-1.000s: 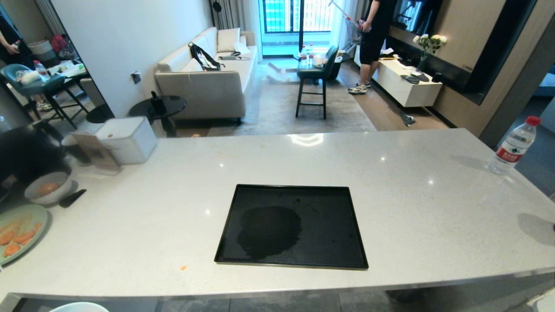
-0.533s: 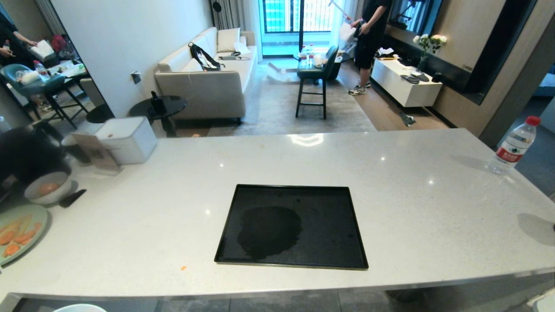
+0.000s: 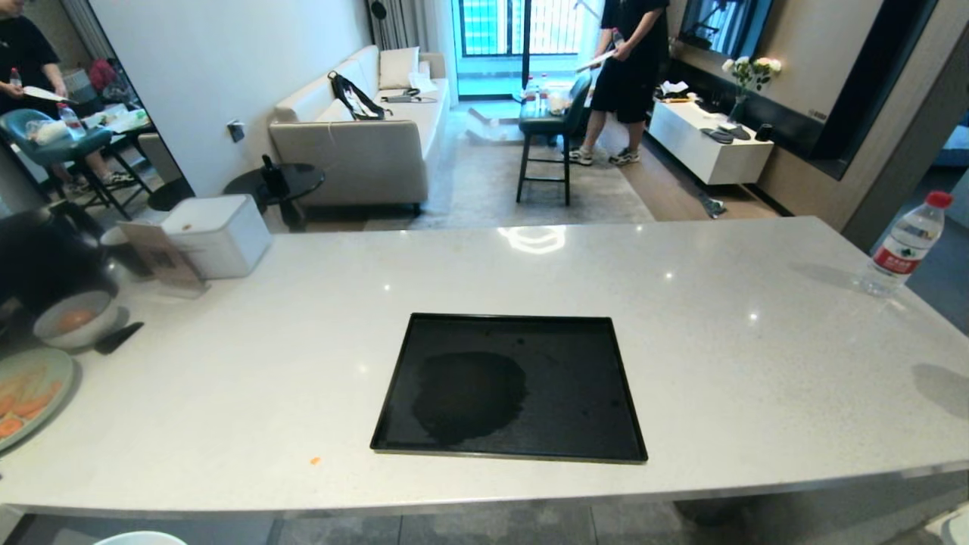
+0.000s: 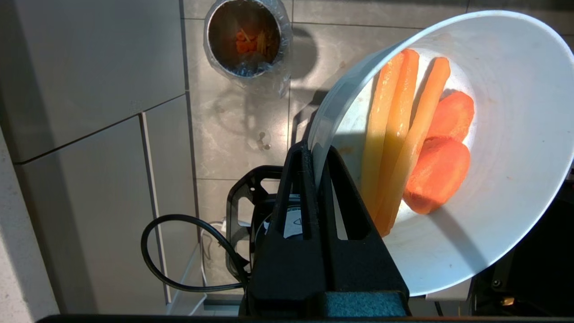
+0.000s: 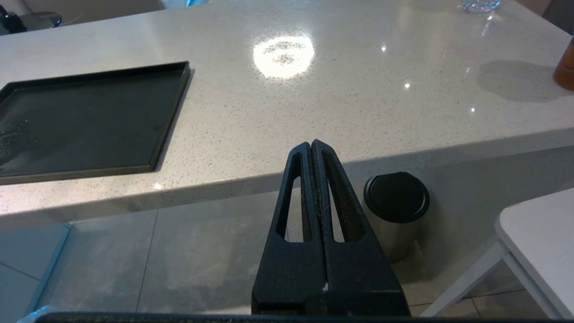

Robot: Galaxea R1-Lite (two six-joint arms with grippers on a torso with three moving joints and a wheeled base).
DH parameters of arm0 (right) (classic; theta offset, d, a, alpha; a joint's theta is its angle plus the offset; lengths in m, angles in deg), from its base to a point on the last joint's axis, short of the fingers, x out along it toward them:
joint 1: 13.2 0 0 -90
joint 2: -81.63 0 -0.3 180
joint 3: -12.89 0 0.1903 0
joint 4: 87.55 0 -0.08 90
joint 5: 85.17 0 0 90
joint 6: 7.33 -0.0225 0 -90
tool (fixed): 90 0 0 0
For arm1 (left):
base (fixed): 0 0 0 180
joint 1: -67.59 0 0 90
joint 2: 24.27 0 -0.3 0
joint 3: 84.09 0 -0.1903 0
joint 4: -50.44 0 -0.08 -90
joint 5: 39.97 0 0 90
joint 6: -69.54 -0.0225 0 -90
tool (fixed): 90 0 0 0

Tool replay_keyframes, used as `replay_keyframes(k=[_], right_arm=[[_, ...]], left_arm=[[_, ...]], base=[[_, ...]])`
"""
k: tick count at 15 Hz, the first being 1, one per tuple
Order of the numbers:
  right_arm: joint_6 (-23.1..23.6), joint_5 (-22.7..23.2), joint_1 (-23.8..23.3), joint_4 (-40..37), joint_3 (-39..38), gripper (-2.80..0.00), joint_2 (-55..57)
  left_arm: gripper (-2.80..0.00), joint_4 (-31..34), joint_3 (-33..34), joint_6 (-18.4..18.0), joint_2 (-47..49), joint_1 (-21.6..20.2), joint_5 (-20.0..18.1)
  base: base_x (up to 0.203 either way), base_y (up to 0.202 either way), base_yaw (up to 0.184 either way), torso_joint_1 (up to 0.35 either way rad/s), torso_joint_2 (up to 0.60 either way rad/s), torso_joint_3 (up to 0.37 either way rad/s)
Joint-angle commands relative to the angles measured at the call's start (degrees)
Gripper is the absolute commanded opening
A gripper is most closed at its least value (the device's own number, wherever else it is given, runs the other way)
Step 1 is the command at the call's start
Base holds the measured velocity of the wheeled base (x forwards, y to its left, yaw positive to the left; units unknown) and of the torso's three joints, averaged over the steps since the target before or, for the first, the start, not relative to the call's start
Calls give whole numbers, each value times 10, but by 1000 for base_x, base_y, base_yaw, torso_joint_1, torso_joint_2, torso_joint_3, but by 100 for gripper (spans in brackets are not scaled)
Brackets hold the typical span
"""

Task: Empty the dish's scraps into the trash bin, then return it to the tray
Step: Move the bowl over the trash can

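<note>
In front of the desk edge, the left hand [image 4: 316,157] is pinching the rim of the dish [image 4: 493,134], its two black fingers pressed tight on either side of the thin wall. That pale bowl is tilting above the tiled floor [image 4: 242,130], and the scraps [image 4: 417,139] are lying inside it: three long yellow-orange sticks side by side and two orange carrot slices just beside them. Well apart from the bowl, farther off on the floor, the trash bin [image 4: 246,38] is standing upright in its crinkled clear bag, with some orange pieces already showing at its coppery bottom.

Up on the white speckled desk [image 3: 681,318], the tray [image 3: 515,390] is sitting near the front edge, holding nothing but a dark wet-looking patch on its left half. A pale-green plate [image 3: 26,393] with carrot pieces and a greyish bowl [image 3: 74,318] are sitting at the far left, and a water bottle [image 3: 905,244] is standing at the far right.

The right hand [image 5: 312,148] is held up beside the desk's near edge, its fingers pressed together on nothing, with a steel bin [image 5: 397,211] under the desk beyond it.
</note>
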Motion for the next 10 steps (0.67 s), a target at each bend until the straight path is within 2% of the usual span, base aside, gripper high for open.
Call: replay_keyframes(k=[1, 10], right_arm=[[-2, 0, 0, 0, 0, -280, 1], [-2, 0, 0, 0, 0, -280, 1]], left_arm=[[-280, 2, 2, -1, 2, -1, 0], [-280, 2, -1, 0, 1, -2, 0]], base=[[0, 0, 0, -135, 325, 183], [0, 0, 0, -131, 332, 193]])
